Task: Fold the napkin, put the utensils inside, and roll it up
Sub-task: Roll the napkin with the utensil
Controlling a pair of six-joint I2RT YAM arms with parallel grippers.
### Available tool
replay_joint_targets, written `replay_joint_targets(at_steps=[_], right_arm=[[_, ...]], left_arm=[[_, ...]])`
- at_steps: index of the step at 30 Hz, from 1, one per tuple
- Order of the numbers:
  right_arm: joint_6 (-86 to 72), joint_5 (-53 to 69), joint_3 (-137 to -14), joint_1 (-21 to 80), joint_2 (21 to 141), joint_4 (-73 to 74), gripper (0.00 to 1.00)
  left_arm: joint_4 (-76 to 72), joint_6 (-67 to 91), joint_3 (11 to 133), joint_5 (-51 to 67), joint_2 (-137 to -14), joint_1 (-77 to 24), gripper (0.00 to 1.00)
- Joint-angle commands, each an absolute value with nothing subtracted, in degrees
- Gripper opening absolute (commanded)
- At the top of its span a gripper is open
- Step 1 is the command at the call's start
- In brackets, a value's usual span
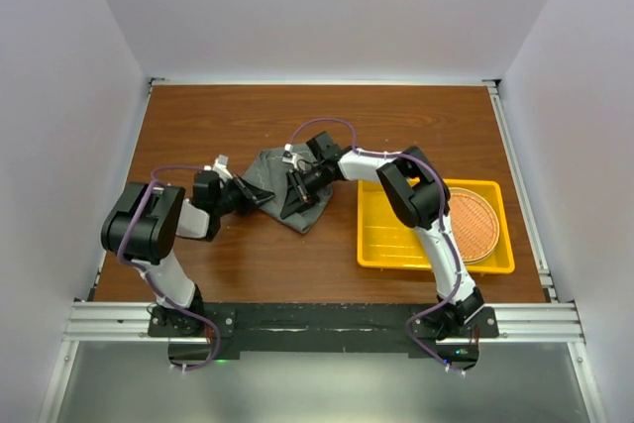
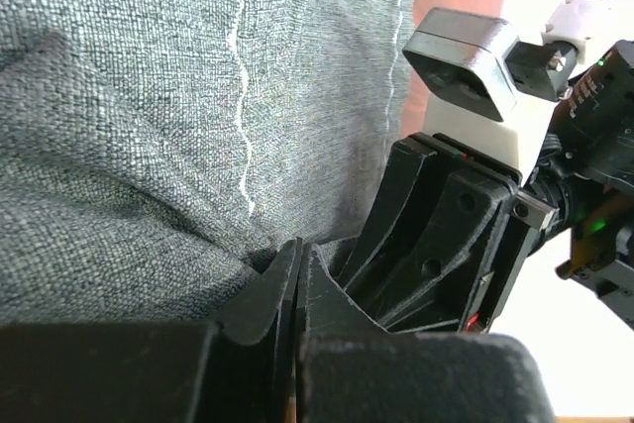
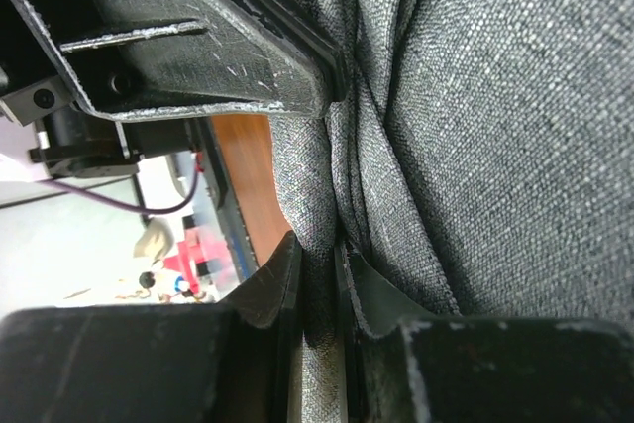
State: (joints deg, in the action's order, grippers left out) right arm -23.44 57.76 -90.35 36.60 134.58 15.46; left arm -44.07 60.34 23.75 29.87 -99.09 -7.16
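Note:
The dark grey napkin [image 1: 313, 215] lies bunched on the brown table, left of the tray. My right gripper [image 1: 295, 201] is shut on a gathered fold of the napkin [image 3: 515, 146], and several layers of cloth run between its fingers [image 3: 322, 250]. My left gripper [image 1: 263, 195] sits at the napkin's left corner with its jaws shut flat together [image 2: 297, 250]. Its tips press against the napkin [image 2: 149, 146], but no cloth shows between them. The two grippers almost touch. The right gripper's fingers [image 2: 446, 235] fill the left wrist view beside the left jaws. The utensils are out of view.
A yellow tray [image 1: 396, 245] stands on the right of the table with a round woven orange-brown mat [image 1: 474, 225] inside it. White walls close in the table at the back and on both sides.

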Motion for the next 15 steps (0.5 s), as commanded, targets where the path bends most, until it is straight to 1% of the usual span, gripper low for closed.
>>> replay_joint_targets(at_steps=[1,4,6,7,11,15], right_arm=[[-18.1,43.9,-93.0,35.3,131.5,27.8,0.24],[-16.9,43.2,-95.9,35.3,130.3,30.9,0.36],[-15.6,42.9,-97.1,35.4,129.2,33.2,0.39],[-15.0,42.7,-97.8,35.4,128.9,34.9,0.43],[-11.5,39.0,-97.0,35.9,124.8,37.6,0.5],[-6.9,34.6,-93.2,36.4,121.0,38.8,0.52]], left_arm=[[-41.3,58.4,18.6,25.5,-104.1,-7.1,0.0],[-43.4,60.0,16.5,25.5,-105.3,-7.1,0.0],[-43.9,60.8,15.8,25.8,-105.6,-7.1,0.0],[-44.2,60.9,15.6,25.8,-105.6,-7.1,0.0],[-42.7,60.9,16.5,25.8,-105.2,-7.1,0.0],[-41.0,61.3,18.2,26.1,-105.5,-7.1,0.0]])
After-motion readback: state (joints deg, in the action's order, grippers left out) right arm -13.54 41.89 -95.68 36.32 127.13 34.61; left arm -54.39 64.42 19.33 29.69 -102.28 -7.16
